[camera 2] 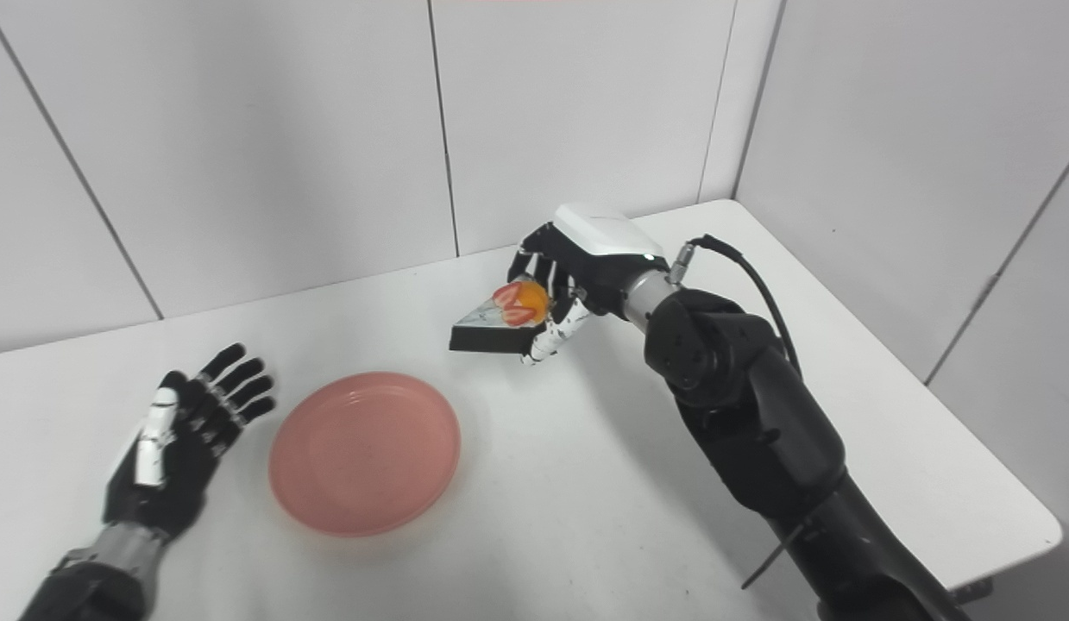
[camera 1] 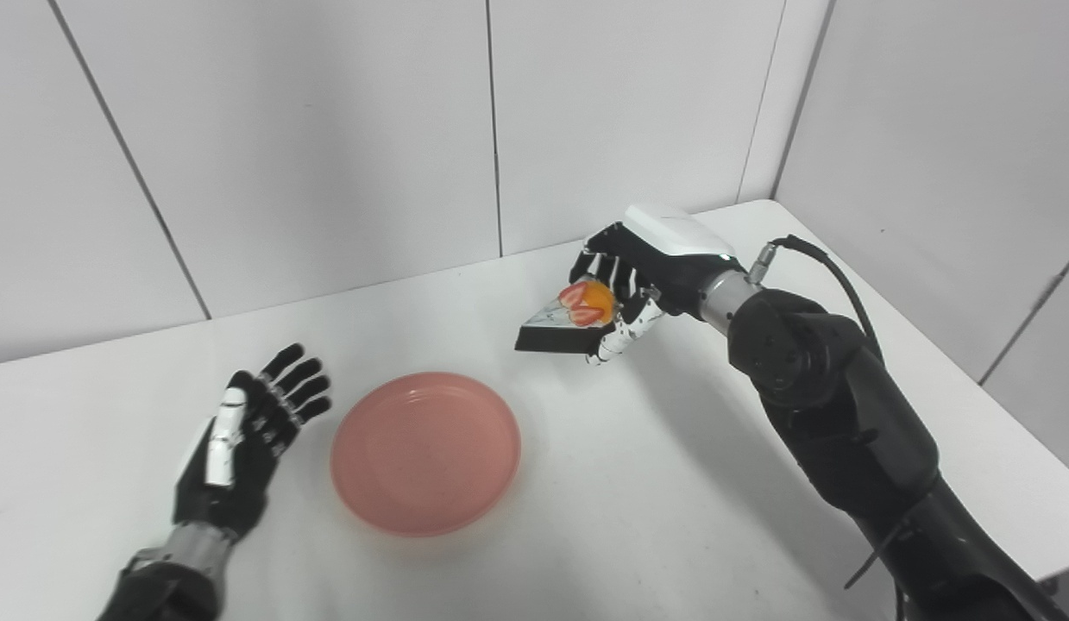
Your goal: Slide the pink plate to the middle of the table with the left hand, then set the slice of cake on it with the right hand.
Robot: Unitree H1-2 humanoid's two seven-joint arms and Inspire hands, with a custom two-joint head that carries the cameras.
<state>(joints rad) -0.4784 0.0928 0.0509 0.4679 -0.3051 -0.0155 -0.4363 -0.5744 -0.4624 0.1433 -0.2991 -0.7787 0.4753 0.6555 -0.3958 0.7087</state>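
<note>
The pink plate lies flat on the white table, left of centre and near the front. My left hand is open and empty, just left of the plate and apart from it. My right hand is shut on the slice of cake, a dark wedge with red and orange fruit on top. It holds the cake above the table, behind and to the right of the plate. The cake also shows in the right eye view.
White wall panels close the table at the back and on the right. The table's right edge runs close beside my right arm. Nothing else stands on the table.
</note>
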